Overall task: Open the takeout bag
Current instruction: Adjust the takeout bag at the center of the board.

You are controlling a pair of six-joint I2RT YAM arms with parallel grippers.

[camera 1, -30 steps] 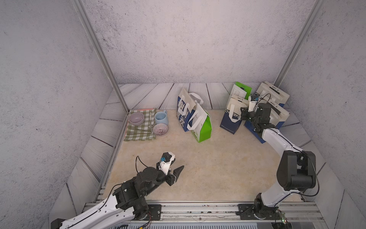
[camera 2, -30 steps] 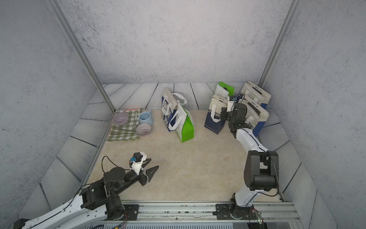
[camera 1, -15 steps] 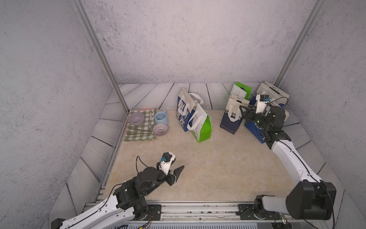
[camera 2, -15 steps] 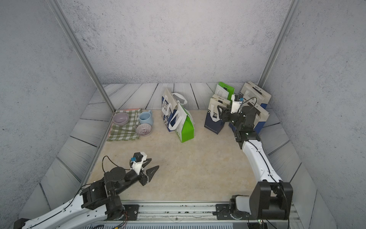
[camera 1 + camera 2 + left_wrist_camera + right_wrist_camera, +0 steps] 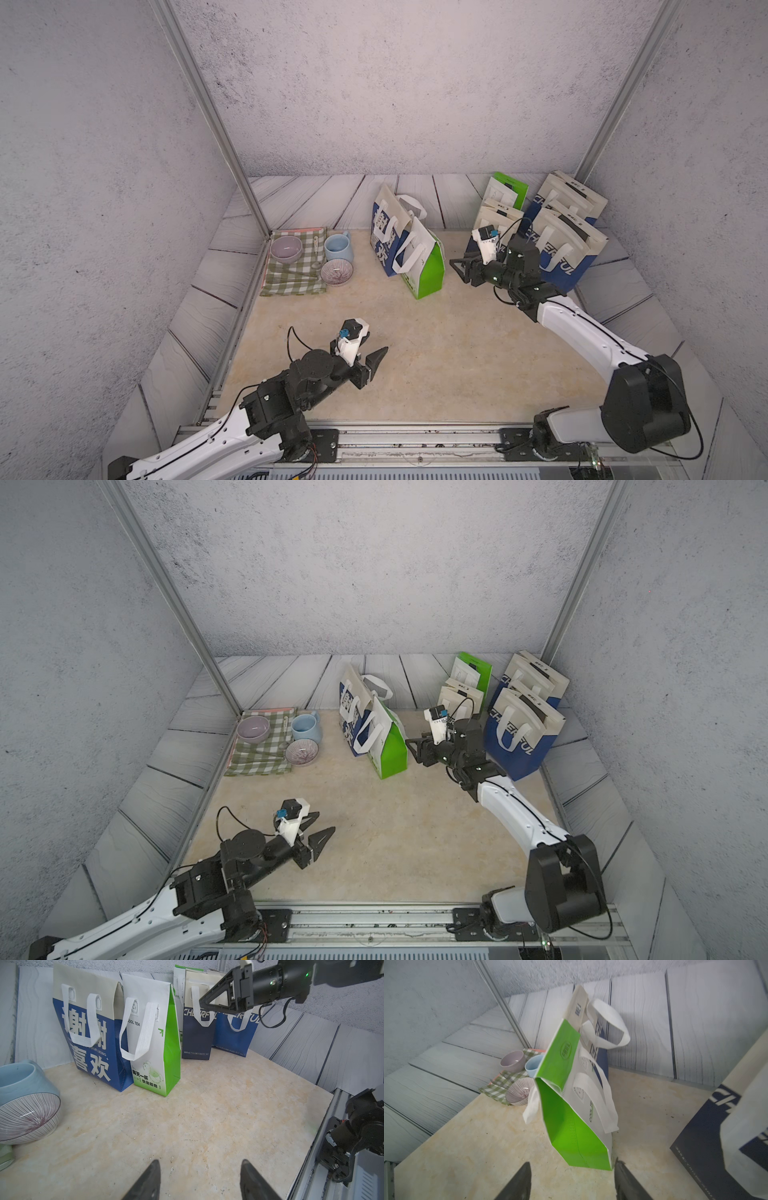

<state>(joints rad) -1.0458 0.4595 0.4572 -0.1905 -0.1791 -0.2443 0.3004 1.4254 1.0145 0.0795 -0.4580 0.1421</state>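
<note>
A white and green takeout bag (image 5: 428,270) (image 5: 392,750) stands mid-table with its top pinched shut and its white handles hanging down its sides. It leans against a blue and cream bag (image 5: 384,237) behind it. My right gripper (image 5: 457,268) (image 5: 412,749) hovers open just right of the green bag, pointing at it and apart from it. The right wrist view has the green bag (image 5: 571,1126) just ahead of the open right gripper (image 5: 572,1162). My left gripper (image 5: 376,345) (image 5: 326,820) (image 5: 200,1161) rests open and empty high over the front of the table.
Several more bags (image 5: 569,249) cluster at the back right, right behind my right wrist. A checked cloth (image 5: 291,282) at the back left carries a lilac bowl (image 5: 286,248). A blue mug (image 5: 337,247) and a striped bowl (image 5: 336,272) sit at its right edge. Slanted panels (image 5: 199,299) ring the table.
My right arm has swung away from the back-right bags, leftward to the green bag, and its jaws have widened. The left arm has not moved.
</note>
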